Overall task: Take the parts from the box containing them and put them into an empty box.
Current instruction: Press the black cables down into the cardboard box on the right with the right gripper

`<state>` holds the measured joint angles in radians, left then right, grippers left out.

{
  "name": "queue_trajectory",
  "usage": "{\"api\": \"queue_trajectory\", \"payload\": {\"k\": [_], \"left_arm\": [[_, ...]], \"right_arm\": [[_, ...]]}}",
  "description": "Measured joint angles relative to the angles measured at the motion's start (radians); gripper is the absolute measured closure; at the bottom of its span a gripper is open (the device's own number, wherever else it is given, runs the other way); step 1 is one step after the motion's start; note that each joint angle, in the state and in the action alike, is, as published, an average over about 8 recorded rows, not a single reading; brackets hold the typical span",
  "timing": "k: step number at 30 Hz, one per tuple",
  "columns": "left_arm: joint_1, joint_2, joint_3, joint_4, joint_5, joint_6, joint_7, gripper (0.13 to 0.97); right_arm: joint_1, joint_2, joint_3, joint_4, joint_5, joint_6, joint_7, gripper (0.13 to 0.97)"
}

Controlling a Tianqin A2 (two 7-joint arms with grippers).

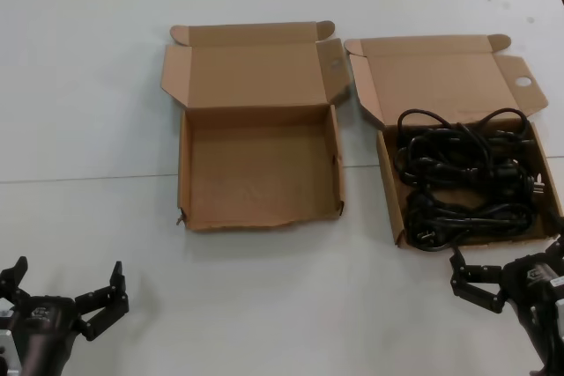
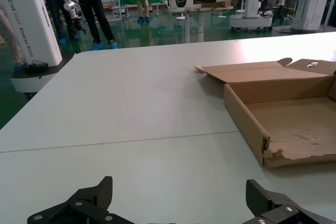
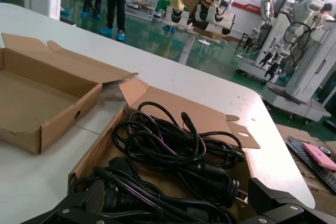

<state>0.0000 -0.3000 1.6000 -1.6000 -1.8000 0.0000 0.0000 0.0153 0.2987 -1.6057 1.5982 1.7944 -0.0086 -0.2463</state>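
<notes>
The black coiled cables (image 1: 463, 184) lie in the right-hand box (image 1: 389, 191), whose side flap has an oval hole (image 1: 523, 82). The empty box (image 1: 260, 169), with a ragged front wall torn at one corner (image 2: 273, 156), lies open to its left. My right gripper (image 1: 508, 257) is open, just in front of the cable box; in the right wrist view its jaws (image 3: 177, 192) hang over the nearest cables (image 3: 173, 145) without touching them. My left gripper (image 1: 67, 272) is open and empty over bare table at the near left, short of the empty box (image 2: 283, 114).
Both boxes have lids folded back above the white table (image 1: 88, 85). A narrow gap (image 1: 361, 182) separates them. A seam line crosses the table. Beyond the table's far edge stand people and other robots (image 3: 294, 14).
</notes>
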Motion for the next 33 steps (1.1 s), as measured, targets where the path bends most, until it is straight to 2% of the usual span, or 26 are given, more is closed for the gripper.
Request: {"api": "queue_trajectory", "payload": {"k": [5, 11, 16, 24, 29, 33], "left_arm": [[0.000, 0.000, 0.000, 0.000, 0.000, 0.000, 0.000, 0.177], [0.000, 0.000, 0.000, 0.000, 0.000, 0.000, 0.000, 0.261], [0.000, 0.000, 0.000, 0.000, 0.000, 0.000, 0.000, 0.333], [0.000, 0.000, 0.000, 0.000, 0.000, 0.000, 0.000, 0.492], [0.000, 0.000, 0.000, 0.000, 0.000, 0.000, 0.000, 0.625], [0.000, 0.000, 0.000, 0.000, 0.000, 0.000, 0.000, 0.717]], "right_arm": [[0.000, 0.014, -0.004, 0.005, 0.003, 0.011, 0.000, 0.129], [0.006, 0.059, -0.035, 0.014, 0.033, 0.042, 0.000, 0.129], [0.027, 0.162, -0.118, 0.037, 0.126, 0.109, 0.000, 0.129], [0.159, 0.451, -0.387, 0.104, 0.415, 0.260, 0.000, 0.129], [0.323, 0.621, -0.609, 0.134, 0.587, 0.318, 0.000, 0.129], [0.490, 0.716, -0.797, 0.136, 0.666, 0.332, 0.000, 0.129]]}}
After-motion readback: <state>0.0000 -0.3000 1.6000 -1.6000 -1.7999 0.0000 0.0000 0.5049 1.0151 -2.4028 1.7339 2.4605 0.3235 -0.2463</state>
